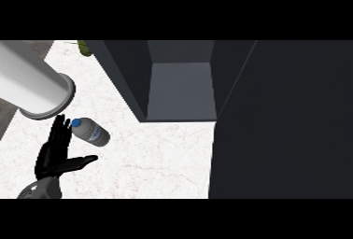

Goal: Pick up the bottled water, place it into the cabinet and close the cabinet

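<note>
Bottled water (91, 132) is standing upright on the white tabletop (158, 158), blue cap up, just left of the open cabinet (180, 88) and outside it. Our left hand (55, 154) sits farther left of the cabinet, with the bottle between them. Its fingers (60, 128) are straight, thumb out, holding nothing. The door (283, 121) stands swung out at the cabinet's right.
</note>
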Controlling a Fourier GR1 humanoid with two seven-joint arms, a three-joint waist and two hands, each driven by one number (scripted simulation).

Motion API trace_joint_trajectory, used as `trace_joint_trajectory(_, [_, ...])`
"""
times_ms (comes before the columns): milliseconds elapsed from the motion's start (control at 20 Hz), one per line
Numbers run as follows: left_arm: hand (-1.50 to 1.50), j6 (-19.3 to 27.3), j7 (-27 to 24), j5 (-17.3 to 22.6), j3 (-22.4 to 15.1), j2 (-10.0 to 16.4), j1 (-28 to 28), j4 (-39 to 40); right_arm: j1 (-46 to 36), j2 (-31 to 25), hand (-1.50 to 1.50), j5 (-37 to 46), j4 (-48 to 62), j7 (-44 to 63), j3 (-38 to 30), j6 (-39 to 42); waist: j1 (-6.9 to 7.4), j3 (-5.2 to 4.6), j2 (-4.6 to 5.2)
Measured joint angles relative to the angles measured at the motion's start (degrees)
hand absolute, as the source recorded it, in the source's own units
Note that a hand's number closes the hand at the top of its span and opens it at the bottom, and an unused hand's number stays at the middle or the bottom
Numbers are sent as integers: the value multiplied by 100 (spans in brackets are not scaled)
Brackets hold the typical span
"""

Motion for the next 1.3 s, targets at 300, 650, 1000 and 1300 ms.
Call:
trace_joint_trajectory(300, [-150, -139, -458, -63, 77, -10, -489, 959, -170, 57, -150, 57, 156, 3, 84, -68, -21, -3, 8])
trace_joint_trajectory(650, [-150, -669, -695, -3, 157, -19, -828, 1638, -176, 29, -150, 4, 98, 55, 92, -112, -37, -6, 14])
trace_joint_trajectory(1000, [-150, -907, -604, 35, 196, -103, -1155, 2014, -353, -3, -150, -151, 342, -4, -39, -60, -46, -7, 23])
trace_joint_trajectory(1300, [150, -930, -702, -89, 58, -305, -1228, 2057, -429, -20, -150, -213, 360, 56, -49, -76, -54, -7, 25])
